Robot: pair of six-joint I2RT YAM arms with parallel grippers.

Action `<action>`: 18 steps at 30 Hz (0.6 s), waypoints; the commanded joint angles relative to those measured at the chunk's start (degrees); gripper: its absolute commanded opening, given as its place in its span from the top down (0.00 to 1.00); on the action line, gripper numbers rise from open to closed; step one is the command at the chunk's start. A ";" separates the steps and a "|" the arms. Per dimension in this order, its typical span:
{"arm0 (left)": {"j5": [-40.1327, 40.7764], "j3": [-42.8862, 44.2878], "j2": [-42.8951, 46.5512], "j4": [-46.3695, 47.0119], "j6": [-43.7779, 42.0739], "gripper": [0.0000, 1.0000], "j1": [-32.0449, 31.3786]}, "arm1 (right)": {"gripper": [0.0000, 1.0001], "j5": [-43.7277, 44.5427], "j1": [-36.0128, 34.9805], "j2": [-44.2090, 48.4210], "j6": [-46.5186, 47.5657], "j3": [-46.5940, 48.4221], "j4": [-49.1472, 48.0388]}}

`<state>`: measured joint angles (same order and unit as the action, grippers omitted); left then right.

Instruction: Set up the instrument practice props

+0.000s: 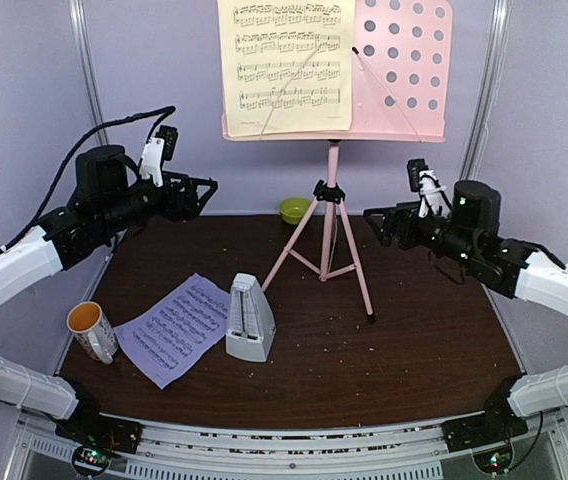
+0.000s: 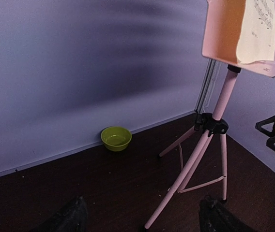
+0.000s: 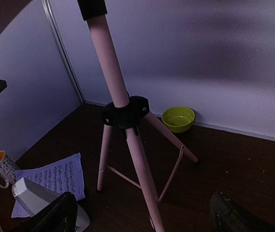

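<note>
Both end effectors hang wide and empty above the dark brown bench (image 1: 414, 340). The left end effector (image 1: 200, 192) is at mid left of the top view and the right end effector (image 1: 376, 222) at mid right, either side of the pink tripod music stand with perforated desk (image 1: 404, 70). The yellow music sheet (image 1: 284, 65) rests on the desk's left half and the right half is bare. The lavender music sheet (image 1: 169, 335) lies flat at lower left, between the white mug (image 1: 92, 330) and the small pale-grey pyramid metronome (image 1: 250, 320). The second sheet looks like the next step, and it calls for a low reach and a pinch on the paper's free edge without nudging either neighbour
</note>
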<state>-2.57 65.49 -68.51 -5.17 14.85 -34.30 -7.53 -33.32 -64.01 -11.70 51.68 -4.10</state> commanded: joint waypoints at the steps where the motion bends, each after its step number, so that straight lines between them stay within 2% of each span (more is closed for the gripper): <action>1: -3.93 -1.16 -1.13 1.39 3.72 0.18 1.79 | 0.05 -2.49 1.16 -6.98 -2.12 -2.91 -6.35; 10: -8.09 -8.39 -0.99 -0.02 9.03 0.18 7.30 | 0.11 -12.35 2.47 -21.64 -2.88 -1.11 -12.25; 18: -5.76 -11.88 -0.79 -6.71 12.05 0.14 10.85 | 0.22 -17.79 2.33 -22.67 -8.30 -4.13 -16.84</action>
<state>-9.04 54.61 -69.71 -9.23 24.32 -25.39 -21.28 -31.14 -87.68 -16.45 49.19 -15.33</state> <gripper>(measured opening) 0.863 0.796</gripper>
